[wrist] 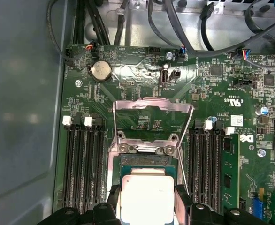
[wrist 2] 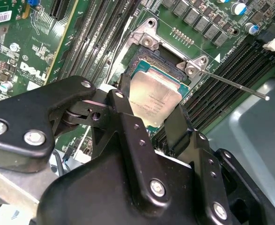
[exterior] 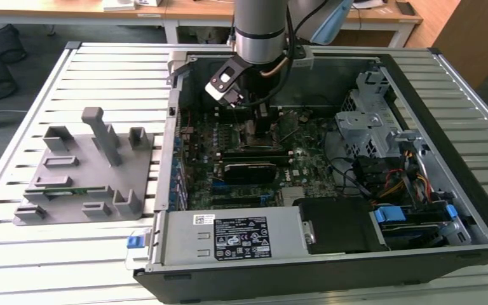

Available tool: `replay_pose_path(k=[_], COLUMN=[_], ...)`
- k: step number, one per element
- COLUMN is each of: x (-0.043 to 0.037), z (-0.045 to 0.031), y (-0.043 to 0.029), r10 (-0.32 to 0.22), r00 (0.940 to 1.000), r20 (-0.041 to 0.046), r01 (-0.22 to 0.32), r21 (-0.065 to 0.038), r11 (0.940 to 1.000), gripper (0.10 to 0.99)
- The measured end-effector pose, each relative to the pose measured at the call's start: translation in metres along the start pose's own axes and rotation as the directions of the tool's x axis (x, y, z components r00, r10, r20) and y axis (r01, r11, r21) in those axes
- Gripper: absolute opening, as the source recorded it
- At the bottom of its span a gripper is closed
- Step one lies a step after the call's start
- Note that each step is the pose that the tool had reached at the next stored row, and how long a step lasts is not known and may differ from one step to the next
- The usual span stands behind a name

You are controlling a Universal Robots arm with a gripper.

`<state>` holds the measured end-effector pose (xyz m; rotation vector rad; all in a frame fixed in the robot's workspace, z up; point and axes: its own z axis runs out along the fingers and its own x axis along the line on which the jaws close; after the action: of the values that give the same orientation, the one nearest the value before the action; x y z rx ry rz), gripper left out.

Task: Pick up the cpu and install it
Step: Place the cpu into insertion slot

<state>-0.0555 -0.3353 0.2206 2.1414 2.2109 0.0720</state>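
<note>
gripper fingers squeeze cpu from two sides. cpu right at socket, cannot tell if touching. metal lid behind socket flipped up.

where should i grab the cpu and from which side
By two opposite thin edges, coming straight down from above. The cpu lies flat, metal plate up, at the socket, and the load frame is folded open, so the top is free and only the rim offers a pinch. The hand straddles it this way.
</note>
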Motion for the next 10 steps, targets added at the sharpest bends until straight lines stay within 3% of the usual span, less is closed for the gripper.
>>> replay_pose_path(k=[10], x=[0.0001], z=[0.0083], y=[-0.0005], r10=[0.004], r00=[1.0], r20=[0.0005], r01=[-0.004], r21=[0.0], r11=[1.0], gripper=[0.537])
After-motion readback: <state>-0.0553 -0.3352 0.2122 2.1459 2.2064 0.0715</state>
